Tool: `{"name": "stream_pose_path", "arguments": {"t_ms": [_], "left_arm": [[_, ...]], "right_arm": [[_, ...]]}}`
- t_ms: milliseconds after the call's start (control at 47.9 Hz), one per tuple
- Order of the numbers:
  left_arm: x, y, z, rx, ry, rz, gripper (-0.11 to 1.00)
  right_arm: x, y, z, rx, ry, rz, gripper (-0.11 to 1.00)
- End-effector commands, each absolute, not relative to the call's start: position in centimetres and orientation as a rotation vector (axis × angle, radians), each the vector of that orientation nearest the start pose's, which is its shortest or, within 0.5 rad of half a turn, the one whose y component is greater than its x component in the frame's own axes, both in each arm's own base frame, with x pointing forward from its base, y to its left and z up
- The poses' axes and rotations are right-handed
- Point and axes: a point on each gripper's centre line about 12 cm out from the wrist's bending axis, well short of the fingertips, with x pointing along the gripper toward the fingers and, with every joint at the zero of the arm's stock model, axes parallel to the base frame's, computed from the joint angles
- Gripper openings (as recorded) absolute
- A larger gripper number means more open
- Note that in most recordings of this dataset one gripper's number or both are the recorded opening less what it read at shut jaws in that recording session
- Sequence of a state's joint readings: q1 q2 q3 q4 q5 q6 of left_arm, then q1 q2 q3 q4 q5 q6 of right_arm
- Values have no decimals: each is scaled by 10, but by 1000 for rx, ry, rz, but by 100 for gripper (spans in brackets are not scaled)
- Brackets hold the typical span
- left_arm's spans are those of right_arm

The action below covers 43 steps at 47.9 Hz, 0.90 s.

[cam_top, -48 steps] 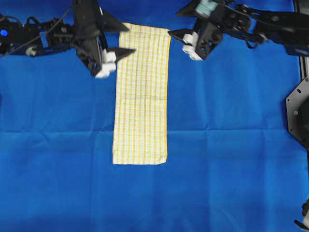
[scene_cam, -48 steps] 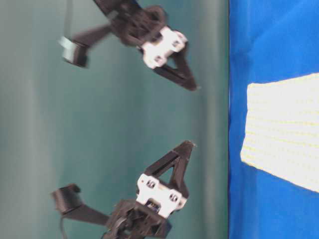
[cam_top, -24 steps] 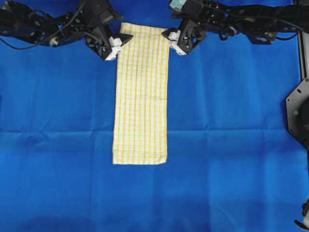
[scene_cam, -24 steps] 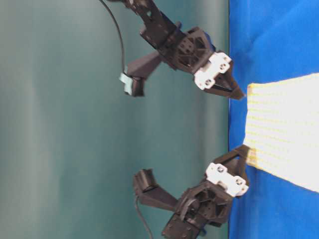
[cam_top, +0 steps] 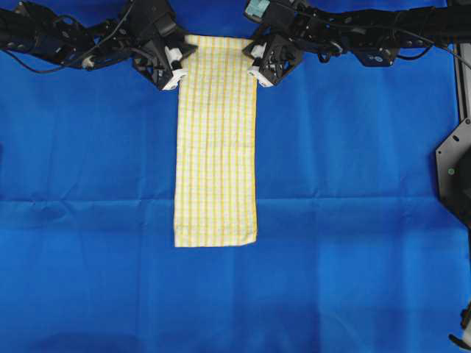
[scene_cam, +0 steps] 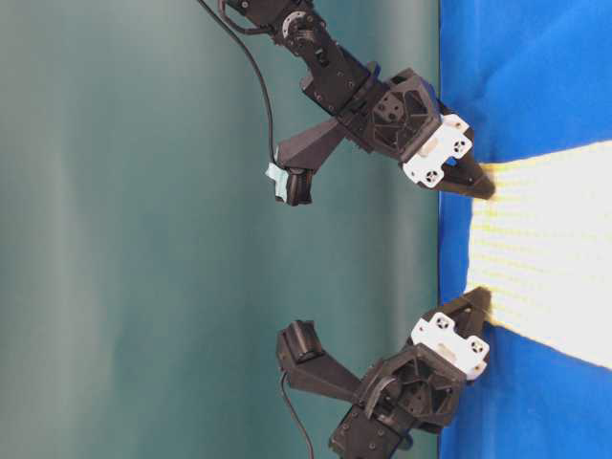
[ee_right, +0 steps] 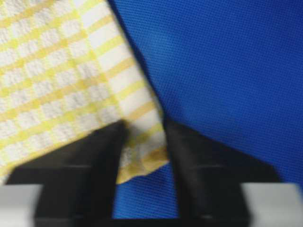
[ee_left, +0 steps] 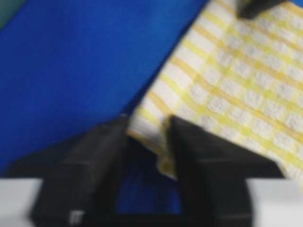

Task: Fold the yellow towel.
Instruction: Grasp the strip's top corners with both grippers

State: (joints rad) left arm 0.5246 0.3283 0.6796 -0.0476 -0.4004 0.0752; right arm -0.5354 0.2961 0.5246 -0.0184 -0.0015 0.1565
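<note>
The yellow towel (cam_top: 215, 140) lies flat as one long narrow strip in the middle of the worktop, a little above the centre in the overhead view. It is white with thin yellow checks and a yellow hem. Its far short edge is at the top of that view, between the two arms, and its near short edge lies just below a faint horizontal crease in the blue cloth (cam_top: 353, 220).

The left hand (cam_top: 176, 68) is at the top left corner of the towel. In its wrist view the two black fingers (ee_left: 85, 161) stand close together with the corner of the towel (ee_left: 156, 142) pinched between them. The right hand (cam_top: 256, 66) is at the top right corner, and its wrist view shows the same: narrow fingers (ee_right: 94, 156) with the hemmed corner (ee_right: 142, 151) caught between them. In the table-level view both hands point down onto the towel's end edge (scene_cam: 483, 239).

I can read no writing or brand on any part; the white blocks behind the fingers show only screw holes.

The blue cloth covers the whole worktop, with soft fold lines. Behind the arms there is a plain teal wall (scene_cam: 143, 239). A black mount (cam_top: 456, 173) stands at the right edge.
</note>
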Motion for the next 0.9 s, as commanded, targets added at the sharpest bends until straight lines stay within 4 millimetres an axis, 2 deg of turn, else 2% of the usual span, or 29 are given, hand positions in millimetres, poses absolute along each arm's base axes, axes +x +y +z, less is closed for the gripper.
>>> {"name": "stream_pose_path", "arguments": {"t_ms": [0, 63, 104, 459, 564, 877], "left_arm": [[360, 210, 79, -114, 573, 517, 21], [361, 209, 79, -109, 574, 512, 10], [362, 210, 80, -109, 570, 513, 6], [364, 211, 88, -102, 553, 514, 6], [365, 212, 102, -91, 524, 515, 6], [361, 208, 147, -78, 466, 515, 6]], "right_arm": [[373, -224, 102, 338, 732, -565, 23], [373, -224, 102, 338, 732, -565, 10], [373, -224, 101, 339, 735, -565, 6], [371, -227, 106, 339, 725, -573, 6], [370, -227, 114, 338, 720, -573, 6], [365, -223, 154, 310, 668, -569, 6]]}}
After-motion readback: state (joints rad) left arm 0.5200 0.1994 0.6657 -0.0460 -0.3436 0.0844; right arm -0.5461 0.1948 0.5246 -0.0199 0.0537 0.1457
